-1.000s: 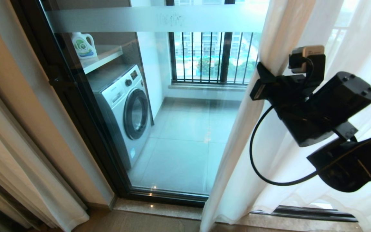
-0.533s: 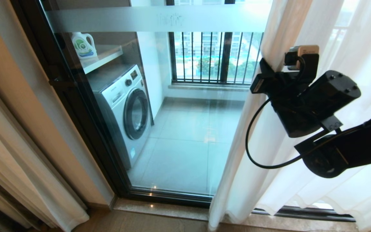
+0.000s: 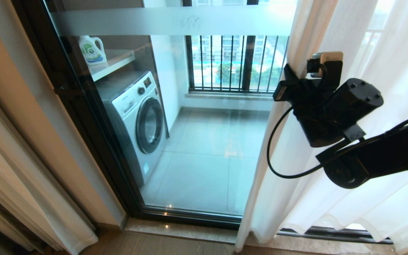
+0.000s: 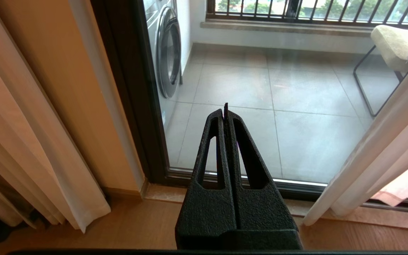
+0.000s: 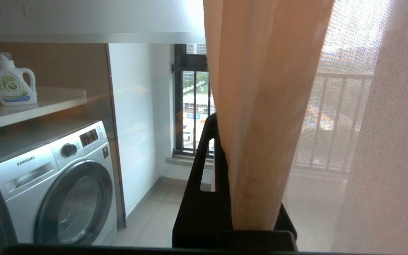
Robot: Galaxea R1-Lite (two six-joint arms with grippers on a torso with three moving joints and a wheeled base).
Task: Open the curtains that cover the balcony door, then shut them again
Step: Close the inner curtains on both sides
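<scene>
At the right of the head view, the black right hand (image 3: 287,83) is clamped on the leading edge of the sheer white pleated curtains (image 3: 331,198), which hang bunched over the right part of the frame. The black-framed sliding glass balcony door (image 3: 204,141) stands uncovered at centre, with a white front-loading washing machine (image 3: 136,120) behind it. The left hand (image 4: 225,109), fingers pressed together and empty, points at the door's lower glass.
</scene>
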